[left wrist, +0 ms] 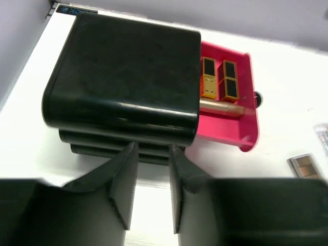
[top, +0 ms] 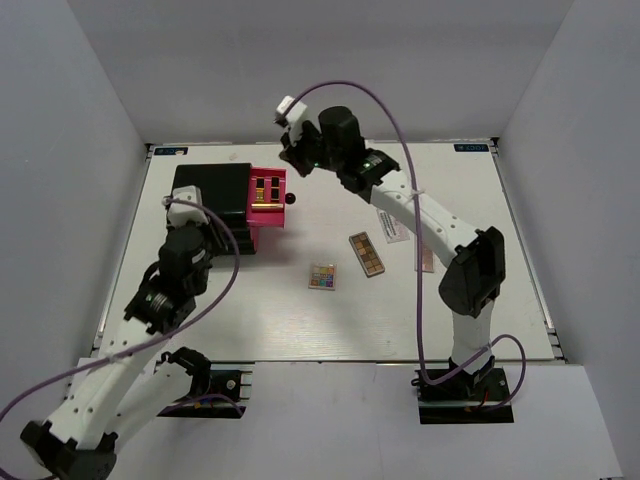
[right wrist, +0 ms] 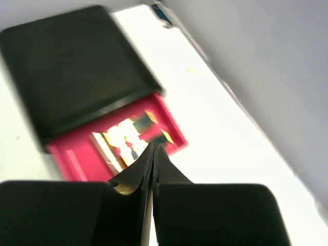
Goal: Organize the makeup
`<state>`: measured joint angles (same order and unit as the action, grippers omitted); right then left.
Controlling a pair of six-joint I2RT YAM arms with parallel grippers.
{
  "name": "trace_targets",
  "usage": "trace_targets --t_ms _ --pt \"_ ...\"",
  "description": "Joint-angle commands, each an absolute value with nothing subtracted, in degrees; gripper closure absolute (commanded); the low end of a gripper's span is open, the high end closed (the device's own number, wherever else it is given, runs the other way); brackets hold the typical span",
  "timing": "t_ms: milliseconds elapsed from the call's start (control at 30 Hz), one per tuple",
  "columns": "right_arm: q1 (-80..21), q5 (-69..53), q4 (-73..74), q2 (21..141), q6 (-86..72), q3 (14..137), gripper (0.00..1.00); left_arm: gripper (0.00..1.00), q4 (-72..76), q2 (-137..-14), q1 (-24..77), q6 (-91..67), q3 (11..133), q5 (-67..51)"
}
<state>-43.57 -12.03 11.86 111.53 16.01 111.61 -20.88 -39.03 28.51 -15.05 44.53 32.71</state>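
The right jaws were shut, empty, over the open pink drawer (left wrist: pixel 245 128) holding lipsticks (left wrist: pixel 208 78). The long brown palette (top: pixel 367 254) lay on the tabletop (top: pixel 500 300) behind them, its long axis diagonal, farther from the left jaws, which stood narrowly open and empty.

White table (top: pixel 250 330), nothing fancy. The black box (left wrist: pixel 123 77) sits right ahead of the left gripper (left wrist: pixel 152 174), with its pink drawer (left wrist: pixel 241 128) out just past the right gripper (right wrist: pixel 154 154). Off to the left gripper's right lie the square palette (top: pixel 322 277), long brown palette (top: pixel 367 254), packet (top: pixel 390 226) and flat case (top: pixel 425 260).
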Motion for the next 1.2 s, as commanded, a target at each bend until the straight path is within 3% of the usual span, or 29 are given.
trace_targets --t_ms 0,167,367,467,800,1167 --pt "-39.03 -6.24 9.06 110.31 5.74 106.8 1.0 0.61 -21.01 -47.59 26.73 -16.17 50.96 31.39" --pt "-35.95 -9.04 6.24 108.46 1.32 98.9 1.0 0.58 -23.19 -63.26 22.61 -16.61 65.87 22.18" --pt "-34.98 -12.12 5.62 109.24 1.23 96.15 1.0 0.18 -30.21 -78.91 12.42 -16.7 82.42 10.21" --pt "-34.98 -14.14 7.03 111.52 0.62 97.38 1.0 0.14 -33.04 -83.58 5.75 -17.14 88.15 5.98" --pt "-35.59 -13.1 9.84 117.86 -1.49 103.44 1.0 0.06 -25.05 -76.56 -9.65 -23.2 72.17 0.09" --pt "-37.27 -14.15 11.16 124.1 -2.81 110.04 1.0 0.03 -19.43 -74.79 -14.59 -25.93 64.35 -11.49"
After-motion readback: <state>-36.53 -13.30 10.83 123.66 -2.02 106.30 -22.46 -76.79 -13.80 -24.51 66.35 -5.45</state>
